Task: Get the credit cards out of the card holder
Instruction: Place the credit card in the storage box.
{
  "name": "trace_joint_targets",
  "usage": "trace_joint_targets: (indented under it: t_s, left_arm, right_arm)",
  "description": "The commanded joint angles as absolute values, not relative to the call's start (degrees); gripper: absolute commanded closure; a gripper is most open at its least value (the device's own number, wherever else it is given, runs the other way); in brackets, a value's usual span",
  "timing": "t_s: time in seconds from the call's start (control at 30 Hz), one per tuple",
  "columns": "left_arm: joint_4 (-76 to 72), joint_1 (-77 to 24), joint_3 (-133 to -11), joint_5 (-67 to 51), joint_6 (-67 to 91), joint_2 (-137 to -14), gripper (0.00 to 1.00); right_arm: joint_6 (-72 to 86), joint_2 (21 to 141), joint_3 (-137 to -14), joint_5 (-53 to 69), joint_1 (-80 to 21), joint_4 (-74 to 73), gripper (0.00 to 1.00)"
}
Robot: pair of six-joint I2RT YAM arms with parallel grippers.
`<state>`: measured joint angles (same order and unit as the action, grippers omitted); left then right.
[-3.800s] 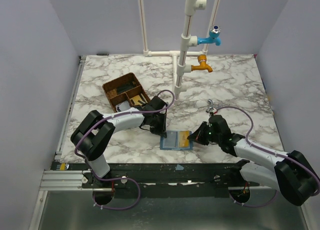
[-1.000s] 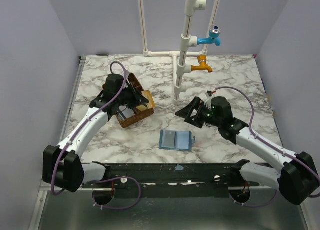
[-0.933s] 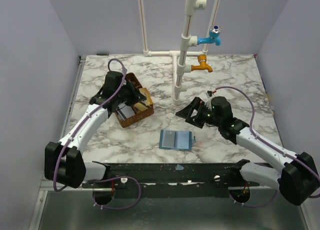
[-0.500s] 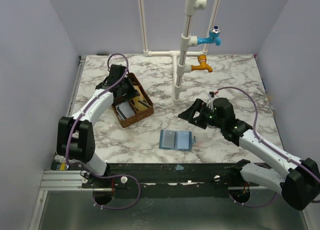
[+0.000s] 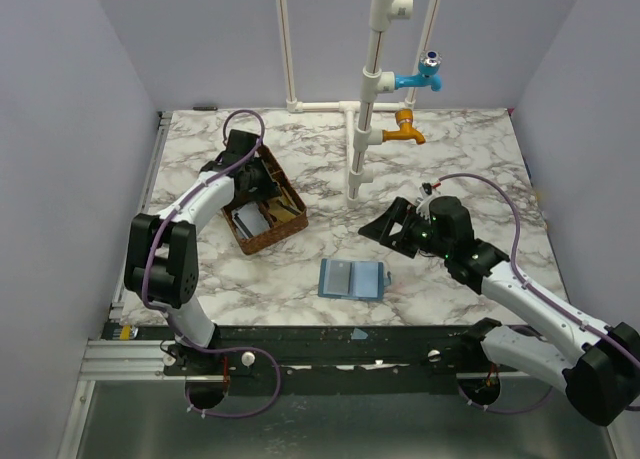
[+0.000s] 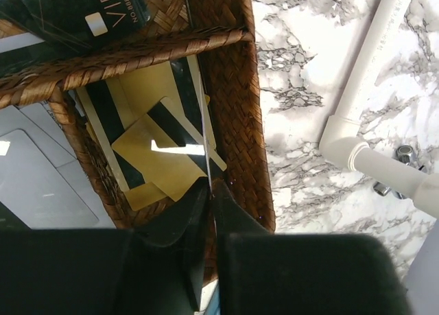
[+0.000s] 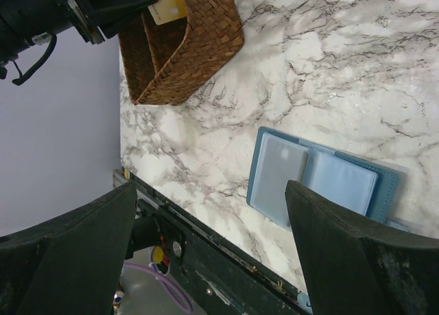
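Note:
The blue card holder lies open and flat on the marble near the front edge, with pale grey panels on its face. My left gripper hangs over the brown woven basket, shut on a yellow credit card. That card shows edge-on as a thin pale line running up from my left gripper. Several credit cards, yellow-and-black and grey, lie in the basket's compartments. My right gripper hovers open above and behind the holder, nothing between its fingers.
A white pipe stand with a blue and an orange tap rises at the back centre, and its foot lies right of the basket. The black front rail runs just below the holder. Lilac walls close in both sides.
My left gripper left the holder with the yellow card and swung back-left over the basket. In the last second it reached farther over the basket. My right gripper lifted off the holder and drifted slightly back.

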<state>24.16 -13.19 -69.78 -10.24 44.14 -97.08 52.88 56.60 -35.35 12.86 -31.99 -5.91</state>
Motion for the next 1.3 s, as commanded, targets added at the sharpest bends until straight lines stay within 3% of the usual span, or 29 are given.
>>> trace_joint_targets:
  t_s: [0.0, 0.07, 0.23, 0.37, 0.97, 1.27]
  left_arm:
    - [24.4, -12.8, -72.3, -12.6, 42.6, -97.6, 0.80]
    - [24.6, -12.9, -72.2, -12.8, 42.2, -96.9, 0.65]
    - [25.1, -12.8, -71.9, -12.9, 41.5, -93.9, 0.43]
    - [26.2, -12.9, -71.8, -13.1, 40.7, -90.9, 0.36]
    - [27.8, -18.8, -63.6, -16.4, 36.8, -77.2, 0.32]
    - [27.1, -21.3, -56.8, -17.5, 35.6, -70.6, 0.32]
  right_arm:
    - [52.2, 56.3, -35.2, 11.6, -32.2, -6.9, 0.08]
    - [52.2, 56.3, -35.3, 11.7, -32.2, -6.9, 0.08]
    - [52.2, 56.4, -35.3, 11.7, -32.2, -6.9, 0.07]
    - [52.0, 57.0, -35.4, 11.8, -32.2, -6.9, 0.07]
    - [51.1, 61.4, -37.1, 10.7, -32.5, -9.1, 0.05]
    - [53.0, 66.7, -41.1, 1.0, -41.4, -14.5, 0.05]
